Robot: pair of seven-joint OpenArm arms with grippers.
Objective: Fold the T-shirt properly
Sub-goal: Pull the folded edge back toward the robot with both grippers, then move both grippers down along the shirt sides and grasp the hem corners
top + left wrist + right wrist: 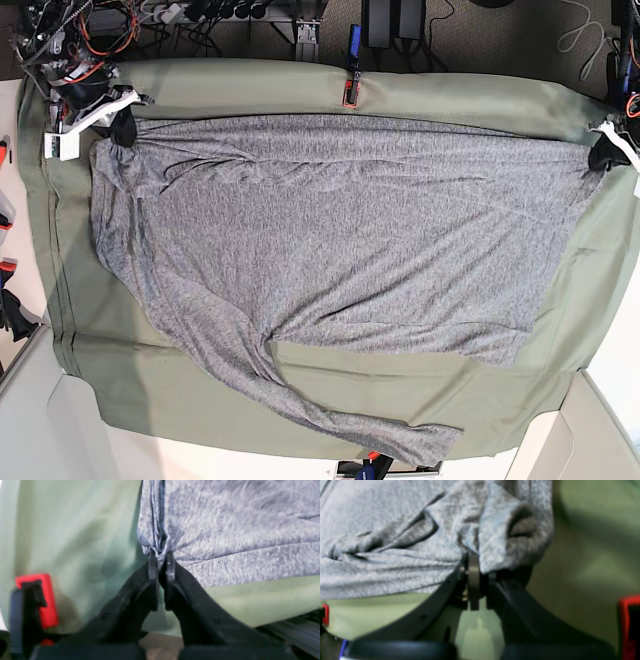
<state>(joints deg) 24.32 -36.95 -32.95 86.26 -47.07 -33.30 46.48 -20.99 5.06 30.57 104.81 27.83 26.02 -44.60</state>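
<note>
The heather-grey T-shirt (330,230) lies spread over the olive-green cloth (300,400), stretched between both arms along the far side. One long sleeve (300,400) trails toward the near edge. My left gripper (160,555) is shut on a bunched edge of the shirt (225,530); in the base view it sits at the far right (603,150). My right gripper (480,567) is shut on a gathered fold of the shirt (420,530); in the base view it sits at the far left (120,128).
Red clamps hold the cloth at the far edge (347,92), in the left wrist view (40,600) and in the right wrist view (628,620). Cables and electronics (70,40) lie at the far left. White table corners (590,440) show near.
</note>
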